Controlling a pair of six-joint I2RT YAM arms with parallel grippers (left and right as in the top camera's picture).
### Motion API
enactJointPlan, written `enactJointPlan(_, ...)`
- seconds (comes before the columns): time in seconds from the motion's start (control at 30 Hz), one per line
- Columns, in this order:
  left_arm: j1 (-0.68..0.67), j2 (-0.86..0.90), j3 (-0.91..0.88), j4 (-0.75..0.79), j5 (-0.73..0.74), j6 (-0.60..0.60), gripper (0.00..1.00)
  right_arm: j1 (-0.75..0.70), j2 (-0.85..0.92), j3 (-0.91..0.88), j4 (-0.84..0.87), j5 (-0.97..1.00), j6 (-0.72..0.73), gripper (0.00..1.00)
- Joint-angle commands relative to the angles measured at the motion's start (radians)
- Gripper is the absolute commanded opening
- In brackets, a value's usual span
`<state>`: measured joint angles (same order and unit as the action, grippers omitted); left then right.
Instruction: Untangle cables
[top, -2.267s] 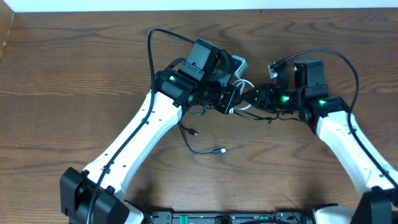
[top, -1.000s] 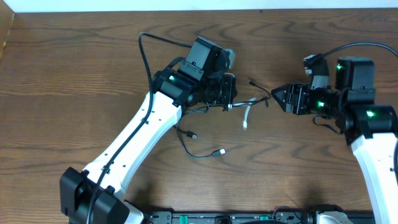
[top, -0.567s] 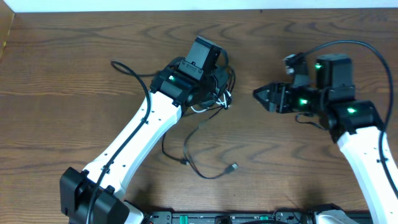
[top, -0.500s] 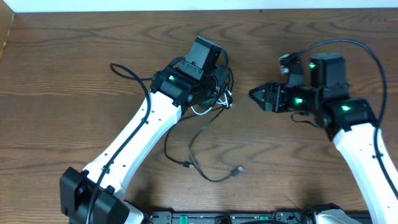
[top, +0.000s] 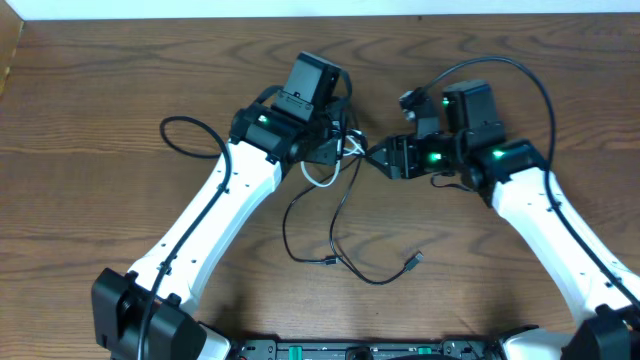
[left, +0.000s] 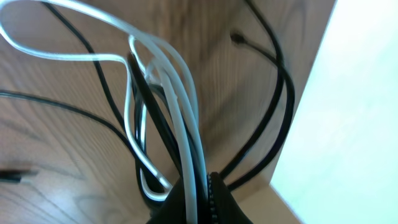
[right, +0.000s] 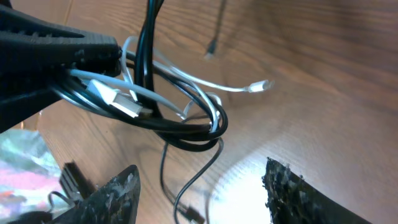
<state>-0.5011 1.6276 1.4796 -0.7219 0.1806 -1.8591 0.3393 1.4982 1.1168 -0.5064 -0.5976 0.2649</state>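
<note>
The left end effector (left: 199, 190) is clamped on both cords together. The thin white cable (left: 180, 102) and the thin black cable (right: 180, 132) run side by side into its closed fingers. From there they hang as 1 tangled bunch well above the brown wooden desk (top: 100, 80). The right end effector (top: 380, 160) has its fingers apart and holds nothing; it points at the bunch from just beside it.

The step in hand seems to be that the right arm takes 1 strand out of the bunch. To do this well, it should close on only 1 cord. The white one looks the easier target, because its small free plug (right: 261, 85) sticks out to the side, apart from the black loop. The grip is better placed near this plug than at the crossing, where the black loop goes around the white strands. The pull should then be slow and directed away from the left arm (a hard pull would probably only tighten the knot).

The long tail of the black cable lies in loose curves on the desk in front of the arms. The desk has dark wood grain and a slight shine, so the cords should slide on it easily. Of the room, only a white strip (top: 300, 8) shows beyond the far edge of the desk, perhaps a wall.
</note>
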Motion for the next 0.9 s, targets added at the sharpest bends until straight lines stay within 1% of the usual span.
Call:
enactJointPlan(0.0, 0.014, 0.005, -0.003, -0.034, -0.013, -0.096, 0.07, 0.029, 0.045, -0.006, 0.043, -0.006, -0.046, 0.61)
enactJointPlan(0.2, 0.014, 0.005, -0.003, -0.058, -0.013, -0.095, 0.08, 0.074, 0.106, -0.006, 0.107, -0.006, -0.061, 0.55)
enactJointPlan(0.23, 0.014, 0.005, -0.003, -0.061, -0.013, -0.095, 0.07, 0.083, 0.119, -0.006, 0.121, -0.002, -0.061, 0.52)
enactJointPlan(0.33, 0.014, 0.005, -0.003, -0.074, -0.013, -0.095, 0.08, 0.087, 0.137, -0.006, 0.161, 0.036, -0.033, 0.4)
enactJointPlan(0.4, 0.014, 0.005, -0.003, -0.082, -0.013, -0.095, 0.07, 0.087, 0.138, -0.006, 0.188, 0.072, 0.007, 0.36)
enactJointPlan(0.5, 0.014, 0.005, -0.003, -0.085, -0.006, -0.095, 0.08, 0.087, 0.138, -0.006, 0.233, 0.095, 0.031, 0.35)
enactJointPlan(0.53, 0.014, 0.005, -0.003, -0.085, -0.002, -0.095, 0.07, 0.088, 0.138, -0.006, 0.24, 0.097, 0.031, 0.3)
enactJointPlan(0.57, 0.014, 0.005, -0.003, -0.085, -0.002, -0.095, 0.08, 0.088, 0.138, -0.006, 0.241, 0.102, 0.031, 0.23)
enactJointPlan(0.6, 0.014, 0.005, -0.003, -0.09, -0.002, -0.094, 0.08, 0.088, 0.138, -0.006, 0.23, 0.121, 0.034, 0.11)
enactJointPlan(0.63, 0.014, 0.005, -0.003, -0.098, -0.003, -0.093, 0.07, 0.088, 0.138, -0.006, 0.219, 0.137, 0.04, 0.04)
enactJointPlan(0.67, 0.014, 0.005, -0.003, -0.11, -0.005, -0.09, 0.07, 0.088, 0.138, -0.006, 0.201, 0.149, 0.042, 0.01)
enactJointPlan(0.73, 0.014, 0.005, -0.003, -0.137, -0.025, -0.076, 0.08, 0.083, 0.138, -0.006, 0.169, 0.154, 0.042, 0.01)
enactJointPlan(0.87, 0.014, 0.005, -0.003, -0.212, -0.138, -0.015, 0.08, 0.059, 0.138, -0.006, 0.089, 0.145, 0.041, 0.01)
